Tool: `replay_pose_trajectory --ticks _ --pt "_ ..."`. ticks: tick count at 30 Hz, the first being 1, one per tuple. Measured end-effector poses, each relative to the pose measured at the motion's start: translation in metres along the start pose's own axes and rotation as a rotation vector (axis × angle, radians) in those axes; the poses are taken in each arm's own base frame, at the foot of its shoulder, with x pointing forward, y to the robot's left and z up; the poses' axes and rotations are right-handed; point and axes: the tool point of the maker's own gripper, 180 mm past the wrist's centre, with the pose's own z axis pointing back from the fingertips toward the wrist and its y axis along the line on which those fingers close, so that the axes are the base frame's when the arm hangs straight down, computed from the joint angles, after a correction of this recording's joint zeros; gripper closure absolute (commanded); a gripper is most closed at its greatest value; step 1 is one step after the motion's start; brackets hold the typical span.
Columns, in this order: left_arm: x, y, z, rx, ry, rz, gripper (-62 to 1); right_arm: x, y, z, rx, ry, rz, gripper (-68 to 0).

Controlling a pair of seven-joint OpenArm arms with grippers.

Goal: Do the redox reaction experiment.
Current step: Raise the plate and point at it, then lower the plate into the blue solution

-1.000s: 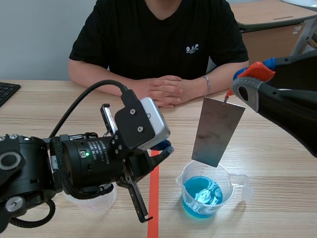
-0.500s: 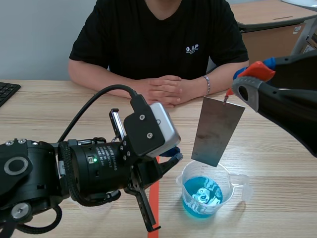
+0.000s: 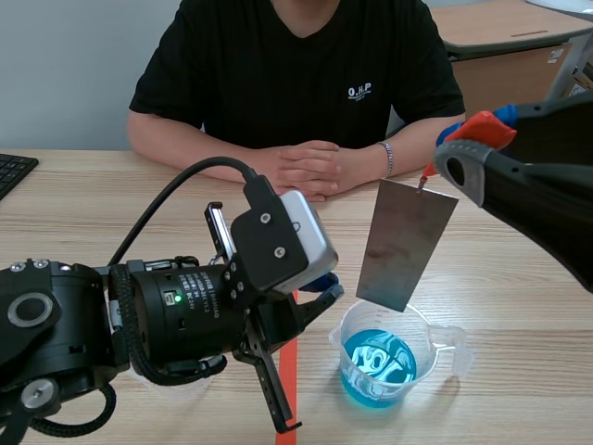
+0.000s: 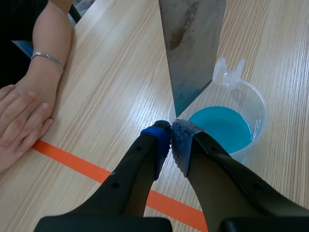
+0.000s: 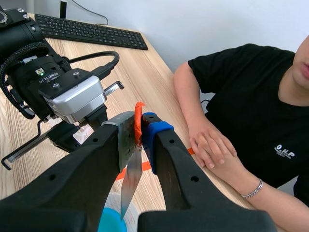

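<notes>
Where the scene view shows it raised on its own side, the right gripper [image 3: 489,125] is clamped on a red clip that holds the top edge of a grey metal plate [image 3: 406,243]. The plate hangs tilted, its lowest corner at the far rim of a clear cup [image 3: 435,336] holding blue liquid [image 3: 375,363]; whether that corner touches the liquid cannot be told. The left gripper [image 3: 320,284] is held well above the table, to the left of the cup, and a person's clasped hands [image 3: 310,170] rest on the table [image 3: 519,278] beyond. In the left wrist view the left gripper's fingers are pressed together on nothing, their tips in front of the cup's wall and below the plate's lower corner. In the right wrist view the metal plate runs down edge-on from the red clip between the right gripper's closed fingers toward the blue liquid, and a keyboard [image 5: 91,31] lies at the table's far end.
</notes>
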Motion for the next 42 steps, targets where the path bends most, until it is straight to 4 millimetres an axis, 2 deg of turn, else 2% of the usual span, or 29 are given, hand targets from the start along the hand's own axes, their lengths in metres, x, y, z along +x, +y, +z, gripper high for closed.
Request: replay_pose_trajectory --ticks 15,21,27,32,38,42 --pt "-0.001 0.001 0.000 0.006 0.003 -0.008 -5.7 0.000 0.000 0.000 0.000 0.000 0.000 -1.5" --pt "-0.019 0.018 0.013 0.039 0.060 -0.043 -5.7 0.000 0.000 0.000 0.000 0.000 0.000 -1.5" --pt "-0.049 0.045 0.045 0.139 0.147 -0.048 -5.7 0.000 0.000 0.000 0.000 0.000 0.000 -1.5" --pt "-0.059 0.060 0.087 0.223 0.176 -0.046 -5.7 0.000 0.000 0.000 0.000 0.000 0.000 -1.5" --pt "-0.068 0.071 0.143 0.348 0.232 -0.028 -5.7 0.000 0.000 0.000 0.000 0.000 0.000 -1.5" --pt "-0.074 0.066 0.175 0.413 0.274 0.035 -5.7 -0.001 0.000 0.000 0.000 0.008 0.000 -1.5"
